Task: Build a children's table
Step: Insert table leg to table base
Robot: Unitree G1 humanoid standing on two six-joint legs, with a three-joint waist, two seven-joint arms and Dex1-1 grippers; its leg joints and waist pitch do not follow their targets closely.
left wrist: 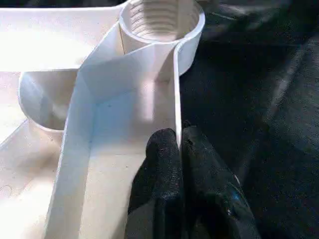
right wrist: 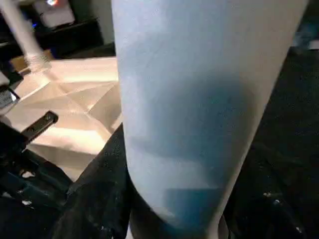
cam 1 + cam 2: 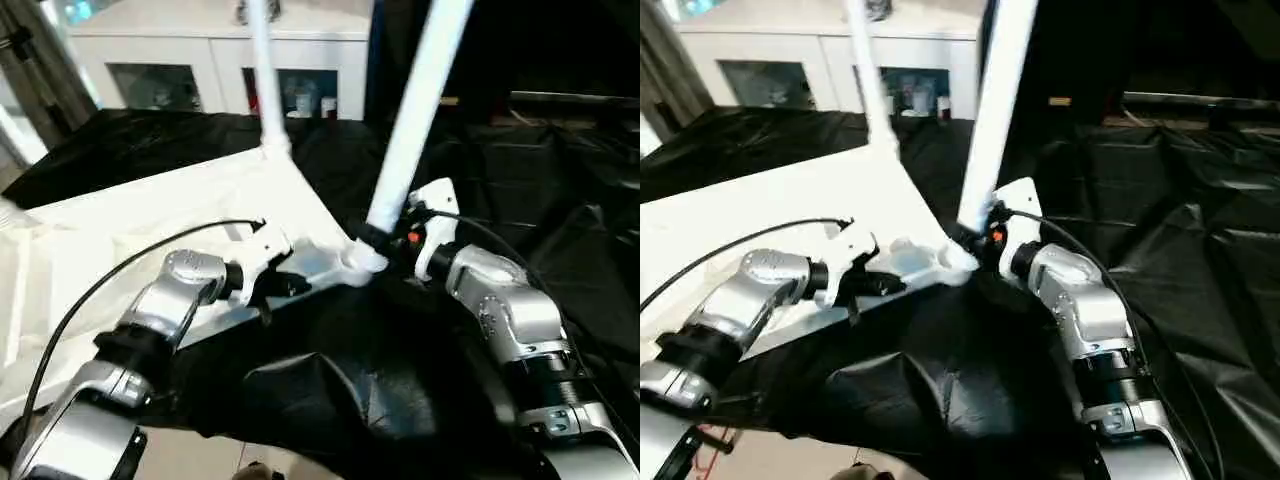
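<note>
Pinching table rim in left jaws, right jaws around leg, no legible writing

Bright overhead light glares off the white plastic rectangular tabletop, washing out detail. The crumpled black cloth stays dim. The near white tapered tube leg is blurred.

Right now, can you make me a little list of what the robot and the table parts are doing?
table top: upside down on black cloth
far leg: standing in its corner socket
near leg: held just off the near corner socket
left gripper: shut on the table top's side wall
right gripper: around the near leg's bottom end
behind: white cabinet with glass doors
</note>
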